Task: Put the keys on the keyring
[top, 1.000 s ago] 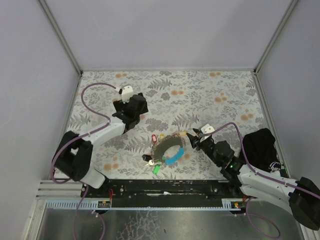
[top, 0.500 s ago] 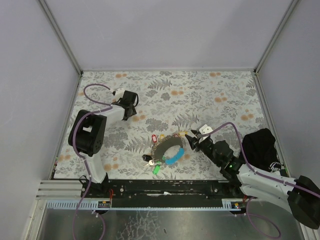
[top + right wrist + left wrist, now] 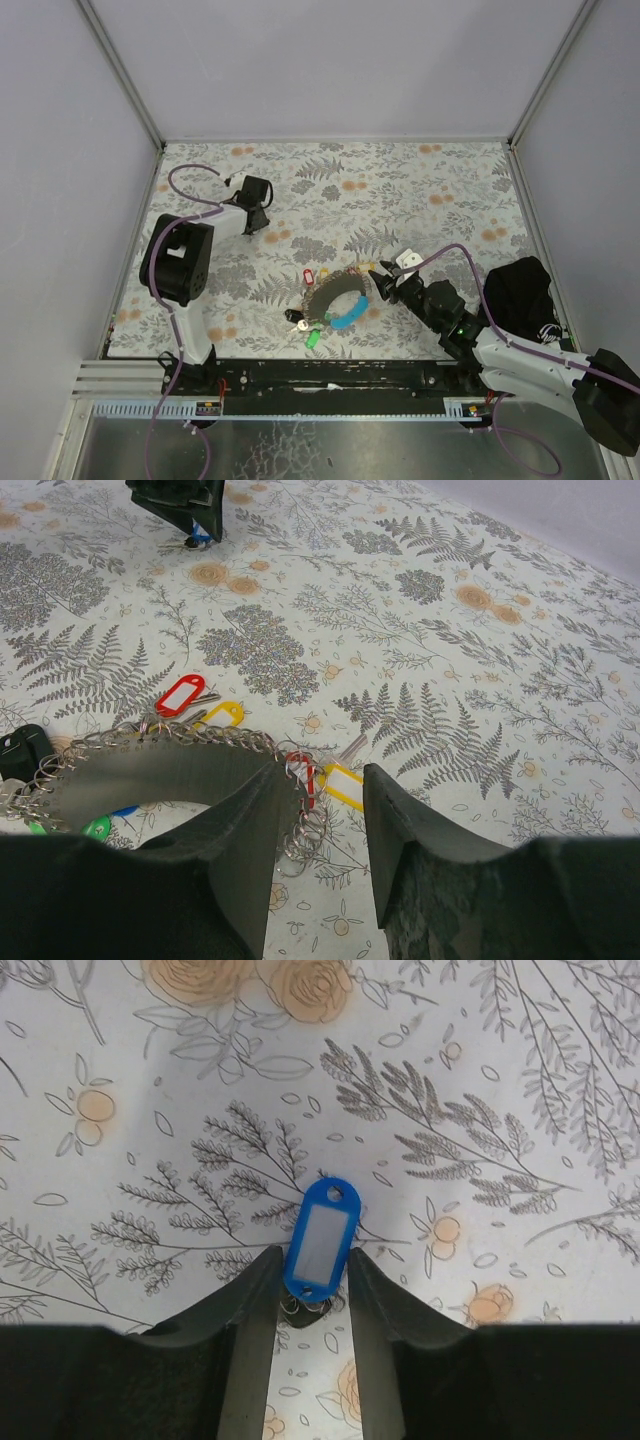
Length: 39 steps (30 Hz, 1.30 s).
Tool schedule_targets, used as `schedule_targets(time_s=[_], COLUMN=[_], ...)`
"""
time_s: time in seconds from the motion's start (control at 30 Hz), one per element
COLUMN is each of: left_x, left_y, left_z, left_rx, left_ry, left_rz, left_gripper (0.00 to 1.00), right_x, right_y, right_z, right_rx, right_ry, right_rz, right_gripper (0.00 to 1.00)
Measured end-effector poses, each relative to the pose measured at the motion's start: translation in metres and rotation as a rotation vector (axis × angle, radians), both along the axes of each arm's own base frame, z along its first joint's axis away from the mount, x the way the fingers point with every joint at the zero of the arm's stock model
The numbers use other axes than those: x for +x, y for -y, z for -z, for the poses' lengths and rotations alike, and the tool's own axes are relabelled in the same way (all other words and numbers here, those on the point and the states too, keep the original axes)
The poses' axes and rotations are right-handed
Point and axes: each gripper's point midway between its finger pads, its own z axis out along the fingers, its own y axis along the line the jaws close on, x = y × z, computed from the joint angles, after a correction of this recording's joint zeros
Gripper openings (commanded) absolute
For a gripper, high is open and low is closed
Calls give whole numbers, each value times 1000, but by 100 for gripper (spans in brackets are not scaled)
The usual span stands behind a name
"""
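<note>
A blue-capped key (image 3: 320, 1235) is being pinched at its lower end between the fingers of the left gripper (image 3: 312, 1260), on the floral table (image 3: 520, 1080). The right gripper (image 3: 330, 775) is being held partly open, unclamped, at the keyring (image 3: 200, 737), a red-capped key (image 3: 305, 770) lying beyond its jaws.

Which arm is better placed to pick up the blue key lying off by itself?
Left. The left fingers flank the blue key on both sides, so closing them should take it. The right fingers sit at the keyring bunch, well away from that key.
</note>
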Motion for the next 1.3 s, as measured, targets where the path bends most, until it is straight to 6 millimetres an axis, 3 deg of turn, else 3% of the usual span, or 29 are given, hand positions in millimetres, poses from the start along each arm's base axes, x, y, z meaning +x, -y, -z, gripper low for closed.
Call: schedule_targets(time_s=[0.2, 0.5, 0.77, 0.93, 1.03, 1.2, 1.3], left_x=[-21, -51, -69, -73, -75, -75, -81], left_y=[20, 93, 131, 138, 136, 143, 155], left_z=[-1, -4, -5, -6, -12, -44, -51], left_rx=[-91, -224, -272, -273, -270, -258, -254], left_ry=[-7, -50, -76, -77, -62, 19, 39], left_rz=[79, 292, 421, 450, 448, 452, 465], left_gripper=[24, 20, 16, 26, 38, 44, 44], right_x=[0, -1, -2, -1, -1, -1, -1], right_y=[0, -3, -4, -7, -8, -11, -12], right_z=[-1, -4, -1, 0, 3, 6, 8], right_rx=[2, 7, -2, -11, -22, -34, -39], right_ry=[2, 6, -3, -10, -18, -28, -33], right_rz=[-1, -15, -24, -31, -34, -46, -52], right_gripper=[45, 44, 44, 44, 44, 44, 43])
